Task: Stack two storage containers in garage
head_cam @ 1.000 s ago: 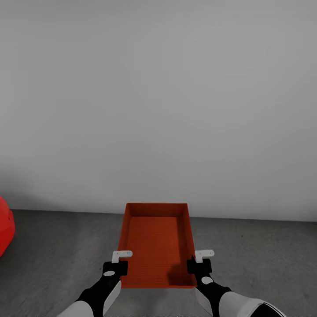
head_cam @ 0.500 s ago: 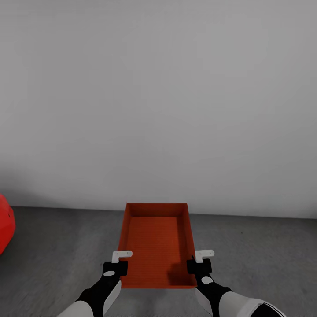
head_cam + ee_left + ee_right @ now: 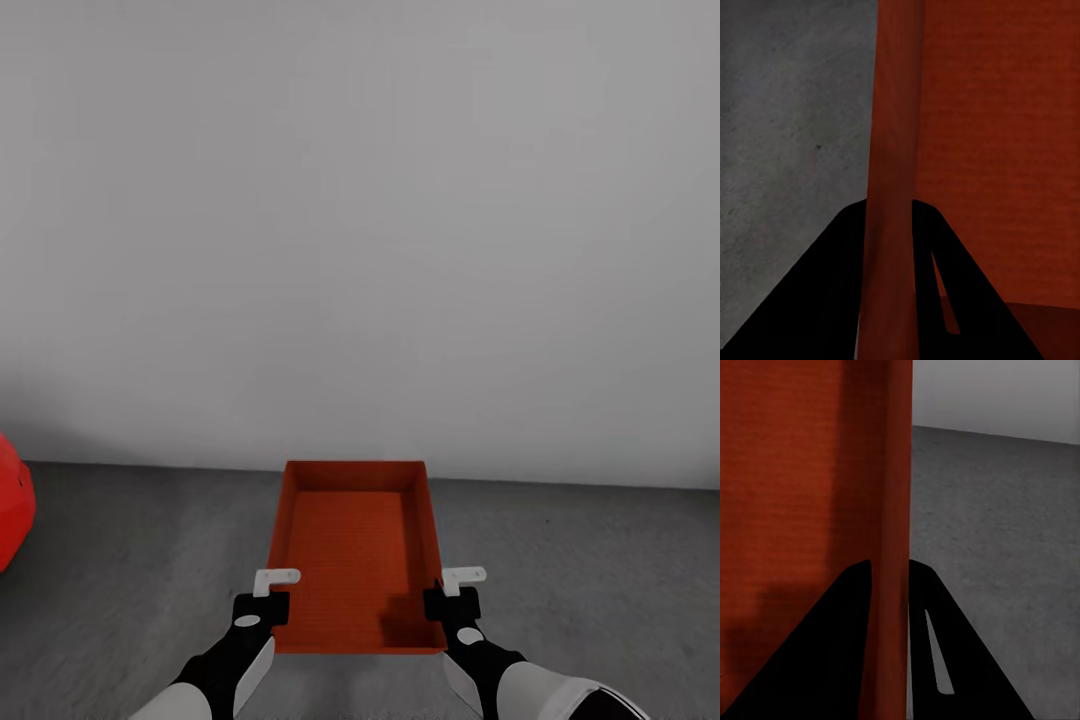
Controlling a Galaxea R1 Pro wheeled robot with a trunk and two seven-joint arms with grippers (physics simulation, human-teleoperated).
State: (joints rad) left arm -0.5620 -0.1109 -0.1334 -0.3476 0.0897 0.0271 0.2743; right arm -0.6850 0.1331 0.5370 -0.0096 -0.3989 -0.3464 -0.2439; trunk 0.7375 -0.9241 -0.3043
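Orange bin (image 3: 356,545) is held out in front of the robot, both arms on it — left gripper (image 3: 272,592) clamped on the left wall, right gripper (image 3: 452,590) clamped on the right wall. Wrist views confirm this: in each, the thin wall runs between the two dark fingers (image 3: 832,300), (image 3: 945,660).

Compared with a second ago, the line where the grey floor (image 3: 600,580) meets the white wall (image 3: 360,220) sits a little higher in the head view, while bin and grippers hold the same place. I read this as the camera or base moving, not the bin. Grip looks unchanged.

Red car (image 3: 12,515) is at the far left edge, so this is the garage. Judged: carry is nearly over; setting down comes next.

No labels, brands or writing are legible on anything.
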